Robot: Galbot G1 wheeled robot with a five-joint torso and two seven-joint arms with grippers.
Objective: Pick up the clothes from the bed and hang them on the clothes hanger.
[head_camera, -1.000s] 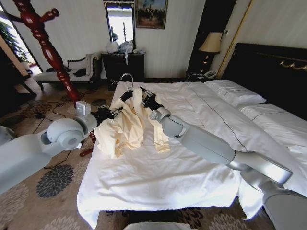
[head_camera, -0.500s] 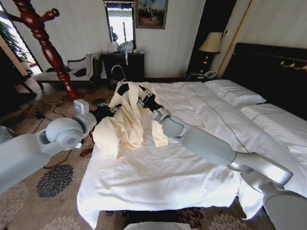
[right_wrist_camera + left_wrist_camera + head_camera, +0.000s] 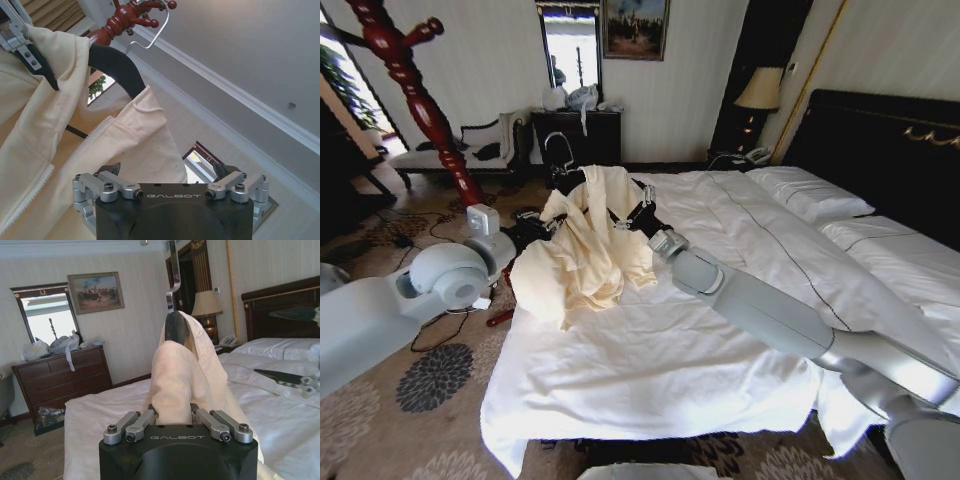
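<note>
1. Head view: the cream-yellow top [image 3: 588,250] hangs lifted above the near left part of the bed [image 3: 650,370], its lower folds touching the white duvet near the bed's left edge. The left gripper [image 3: 542,228] meets the cloth from the left and the right gripper [image 3: 638,216] from the right, both near the garment's upper part. The silver hook of the clothes hanger [image 3: 557,150] rises just above the collar. The dark-red coat stand [image 3: 415,95] stands on the floor well to the left.

2. Left wrist view: the left gripper [image 3: 176,416] has its fingers [image 3: 129,426] closed on a bunched fold of the top [image 3: 181,375]. The cloth runs up from the gripper and drapes over the black end of the hanger [image 3: 175,326], whose silver wire goes on upward. The bed [image 3: 100,410] lies below.

3. Right wrist view: the right gripper [image 3: 172,186] has its fingers [image 3: 116,189] wide open beside the cream cloth [image 3: 125,140]. The hanger's black arm [image 3: 116,67] passes under the shoulder of the top, and its hook curves close beside the top of the coat stand [image 3: 131,14].
</note>
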